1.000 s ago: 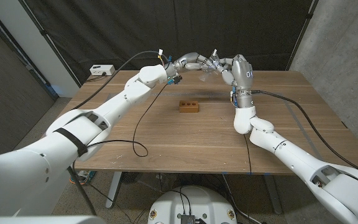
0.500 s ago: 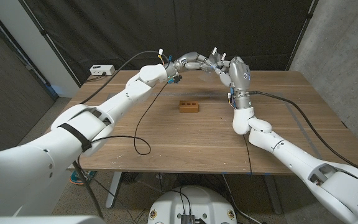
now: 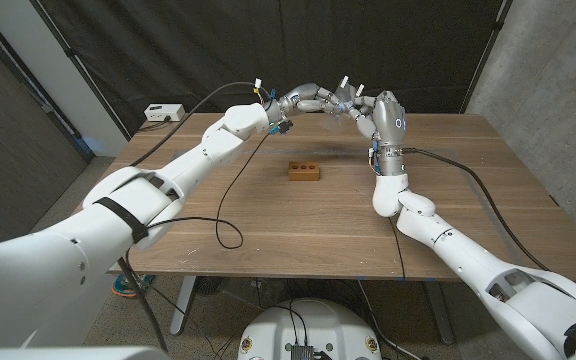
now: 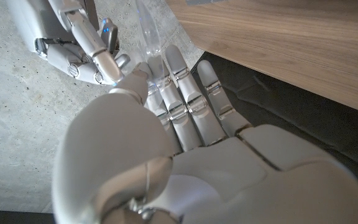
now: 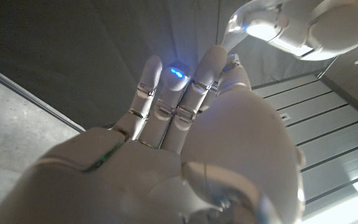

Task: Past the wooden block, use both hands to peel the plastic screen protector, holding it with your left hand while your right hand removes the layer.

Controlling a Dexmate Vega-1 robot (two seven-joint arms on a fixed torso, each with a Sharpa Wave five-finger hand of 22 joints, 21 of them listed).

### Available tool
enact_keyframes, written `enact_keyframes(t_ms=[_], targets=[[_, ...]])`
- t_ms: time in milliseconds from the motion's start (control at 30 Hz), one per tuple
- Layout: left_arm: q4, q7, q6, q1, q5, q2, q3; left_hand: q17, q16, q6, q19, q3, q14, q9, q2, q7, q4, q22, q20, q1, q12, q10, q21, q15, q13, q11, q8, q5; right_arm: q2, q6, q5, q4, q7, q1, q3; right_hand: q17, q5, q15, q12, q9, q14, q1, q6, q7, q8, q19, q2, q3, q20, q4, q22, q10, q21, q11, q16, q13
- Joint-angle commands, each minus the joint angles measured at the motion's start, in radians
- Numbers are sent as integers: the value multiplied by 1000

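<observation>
Head view, near to far: wooden block (image 3: pixel 303 170) on the table (image 3: pixel 468 200); beyond it both hands meet, raised. If the left hand (image 3: pixel 313 99) loosens, the screen protector (image 4: pixel 149 31) could slip. Its fingers (image 4: pixel 173 93) pinch the clear sheet; whether the right hand (image 3: pixel 368 108) grips it, I cannot tell.

Right hand seen from the palm side, fingers reaching toward a dark curtain.

The right hand (image 5: pixel 185 155) shows its pale palm, with its fingers (image 5: pixel 146 87) held side by side and slightly bent. A small blue light (image 5: pixel 176 71) glows on one of them. A white arm (image 5: pixel 297 28) crosses beyond the fingertips.
</observation>
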Motion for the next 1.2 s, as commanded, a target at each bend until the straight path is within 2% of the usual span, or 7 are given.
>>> enact_keyframes(t_ms=[33,233,500,800,1200], targets=[[-28,8,17,11,4,10,0,2,-2,131,-1,9,11,101,8,89,2,-1,-22,-2,4,13,5,-47,4,-10,61,6,60,139,123,24,0,-35,92,-26,-41,-4,-33,-10,-44,-20,-58,8,-29,-13,2,6,-90,4,3,-33,12,7,-41,-28],[-21,6,12,6,8,6,4,5,-1,130,-3,10,13,101,6,89,0,-1,-22,-3,2,10,7,-48,7,-10,60,6,24,211,310,14,44,-32,51,-36,-70,-5,-49,-16,-57,-42,-91,14,-46,-23,-2,7,-87,11,-4,-59,9,6,-67,-36],[-17,8,8,3,14,3,7,8,-3,129,-4,12,12,102,5,91,-1,-1,-22,-4,0,10,9,-47,6,-8,59,6,5,267,436,12,98,-25,30,-52,-88,-7,-61,-22,-72,-67,-129,25,-66,-37,-6,7,-76,18,-4,-78,13,15,-98,-42],[-3,5,12,-2,14,-4,10,11,-4,129,-6,14,12,104,4,88,-2,-1,-22,-6,0,13,12,-46,6,-9,58,6,-5,311,446,34,97,-5,18,-55,-93,-7,-55,-23,-66,-81,-117,27,-63,-41,-7,11,-71,18,0,-74,23,15,-111,-34],[26,5,6,-10,13,-14,11,13,-6,130,-8,18,12,104,5,89,-2,-2,-22,-6,-2,12,14,-47,6,-7,57,6,-9,317,426,51,90,22,0,-21,-91,-6,-28,-12,-35,-52,-84,22,-45,-40,-6,29,-76,-3,5,-47,27,8,-90,-5]])
